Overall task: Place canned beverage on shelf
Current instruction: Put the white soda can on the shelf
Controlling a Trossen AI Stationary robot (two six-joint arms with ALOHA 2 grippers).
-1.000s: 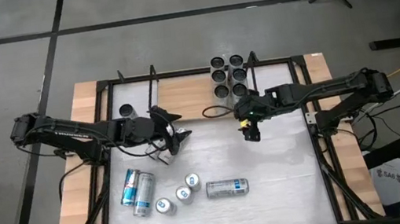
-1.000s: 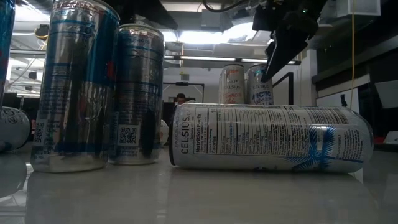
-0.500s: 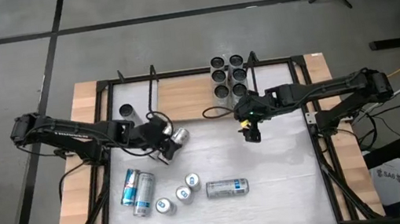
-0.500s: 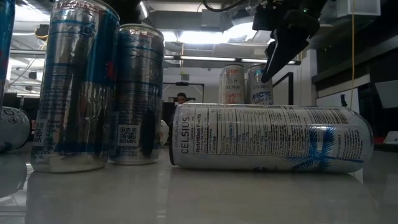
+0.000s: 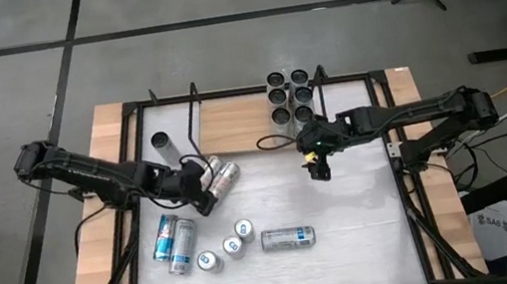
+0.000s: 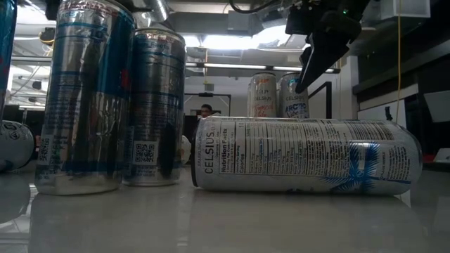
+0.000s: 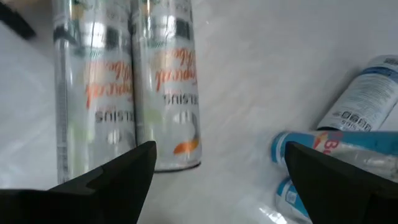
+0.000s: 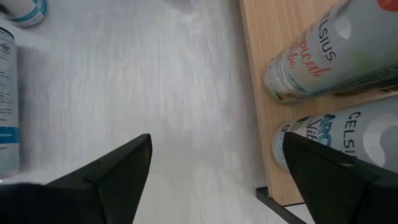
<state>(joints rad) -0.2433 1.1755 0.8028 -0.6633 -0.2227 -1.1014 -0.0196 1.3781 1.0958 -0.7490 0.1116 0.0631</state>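
Two silver cans [image 5: 219,175] lie side by side on the white table [image 5: 367,226], just in front of the shelf [image 5: 230,120] on its left half, and they sit right ahead of the left gripper [image 5: 203,192]. That is the relation the next move hangs on: seen from above, their long axes run on a slant, bases pointing up toward the shelf's front edge, and the left gripper's spread fingers stand at their lower ends, holding nothing. I'd judge the left arm far the nearer one for a pick here.

Over by the shelf's right end, where six cans [image 5: 289,96] already stand in a block, the right gripper [image 5: 314,165] hovers just in front of the board, jaws wide and empty too.

From the left wrist view you get what the overhead picture cannot give: the two cans [image 7: 127,81] touch along their length, orange script on silver, and blue cans [image 7: 348,155] lie off to one side. Only the high view, though, shows how the shelf lies from the pair. At table height a fallen can [image 6: 306,156] fills the foreground, with the pair hidden behind upright ones
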